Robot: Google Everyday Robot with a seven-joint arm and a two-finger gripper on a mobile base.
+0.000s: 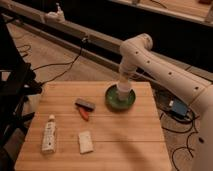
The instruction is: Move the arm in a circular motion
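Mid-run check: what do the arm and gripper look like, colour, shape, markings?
The large white robot arm is built of thick, rounded tubular segments with bulbous joints, and small dark dots run along it. It narrows toward the gripper, equally pale, which is right above the white cup on the round green dish. No cables or sleeves show on the arm.

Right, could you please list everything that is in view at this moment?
table: one, light wood, centre
plate: one, green, table's far right part
block: one, dark, mid-table
red tool: one, red, just in front of the block
tube: one, white, near left
bar: one, white, near middle
box: one, blue, floor right of table
cables: several, black, floor
arm: one, white, from right
gripper: one, white, arm's tip, over the plate
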